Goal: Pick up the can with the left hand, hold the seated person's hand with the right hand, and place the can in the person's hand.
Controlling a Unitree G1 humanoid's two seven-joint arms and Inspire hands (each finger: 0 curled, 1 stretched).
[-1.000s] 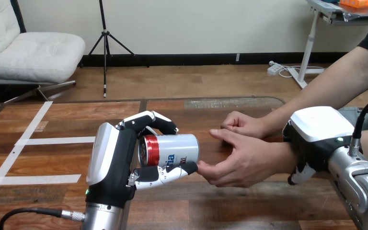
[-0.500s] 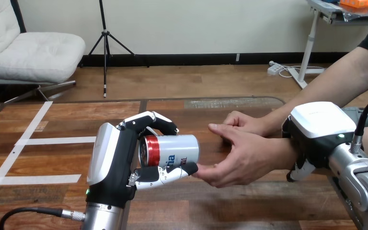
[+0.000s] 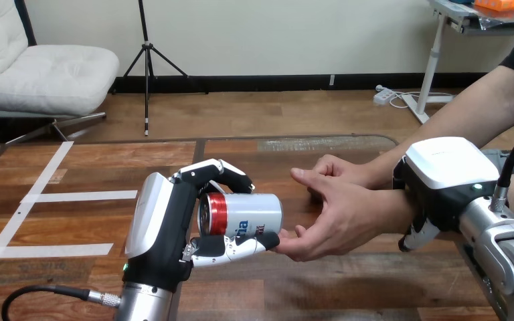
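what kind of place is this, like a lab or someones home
Most likely a robot test setup, not a home: the wooden table carries white tape strips, and the robot's left hand holds a can on its side next to the person's nearer hand, which is open.

- Our left hand (image 3: 173, 224) grips a silver-and-red cylindrical metal can (image 3: 246, 214).
- The person's nearer hand (image 3: 338, 217), open, sits just beside it.
- Our right hand (image 3: 443, 175) clasps the person's wrist (image 3: 389, 210).
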